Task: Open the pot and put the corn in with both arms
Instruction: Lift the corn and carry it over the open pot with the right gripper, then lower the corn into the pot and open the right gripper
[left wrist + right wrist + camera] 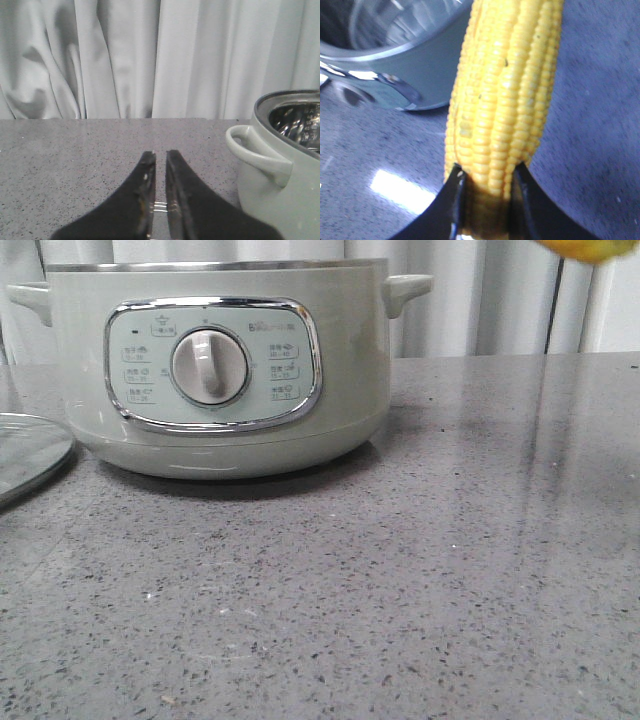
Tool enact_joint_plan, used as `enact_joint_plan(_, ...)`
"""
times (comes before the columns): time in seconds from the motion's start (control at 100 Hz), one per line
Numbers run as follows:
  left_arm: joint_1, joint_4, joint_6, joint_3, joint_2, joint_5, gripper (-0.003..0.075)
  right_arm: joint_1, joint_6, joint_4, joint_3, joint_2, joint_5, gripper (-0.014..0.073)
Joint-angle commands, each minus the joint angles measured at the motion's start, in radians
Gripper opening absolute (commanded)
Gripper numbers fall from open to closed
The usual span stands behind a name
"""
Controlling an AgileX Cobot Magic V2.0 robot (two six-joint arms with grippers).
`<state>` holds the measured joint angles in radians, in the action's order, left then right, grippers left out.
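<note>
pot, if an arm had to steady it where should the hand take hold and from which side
Probably by a side handle: it juts out from the pot wall just under the steel rim as an open loop, so fingers could close over its bar. Come in level from the outside, along the table. The smooth round wall looks too wide to pinch, and the left hand already sits near that handle.

A: How does the left pincer (160,155) stand?

B: Its 2 black fingers (145,185) lie nearly together, only a thin slit between them, with nothing gripped. It hangs low, pointing level and forward.

A: And the right pincer (487,172)?

B: Its 2 fingers (452,192) are pressed against the sides of the corn (505,95), clamping it near one end, raised well above the table and pointing downward.
</note>
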<state>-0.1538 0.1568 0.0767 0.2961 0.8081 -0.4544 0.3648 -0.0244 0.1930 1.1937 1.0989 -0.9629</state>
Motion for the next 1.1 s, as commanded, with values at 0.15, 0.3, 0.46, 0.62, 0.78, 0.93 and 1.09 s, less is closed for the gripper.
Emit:
enact_joint_plan(0.15, -0.005, -0.004, -0.007, 0.028, -0.02, -0.064, -0.002, 0.131, -0.003, 0.017, 0.227, 0.177, 0.076, -0.0064)
enact_joint_plan(0.3, -0.005, -0.004, -0.007, 0.028, -0.02, -0.064, -0.002, 0.16, -0.003, 0.011, 0.389, 0.333, 0.089, -0.0064)
enact_joint_plan(0.46, -0.005, -0.004, -0.007, 0.028, -0.02, -0.064, -0.002, 0.161, -0.003, 0.011, 0.558, 0.494, 0.062, -0.0062)
enact_joint_plan(0.62, -0.005, -0.004, -0.007, 0.028, -0.02, -0.064, -0.002, 0.161, -0.003, 0.011, 0.668, 0.607, 0.062, 0.0122)
enact_joint_plan(0.78, -0.005, -0.004, -0.007, 0.028, -0.02, -0.064, -0.002, 0.161, -0.003, 0.015, 0.701, 0.638, 0.062, 0.0372)
enact_joint_plan(0.93, -0.005, -0.002, -0.007, 0.028, -0.02, -0.064, -0.002, 0.161, -0.003, 0.015, 0.701, 0.638, 0.054, 0.0377)
enact_joint_plan(1.09, -0.005, -0.002, -0.007, 0.028, -0.02, -0.062, -0.002, 0.161, -0.003, 0.018, 0.701, 0.638, 0.035, 0.0376)
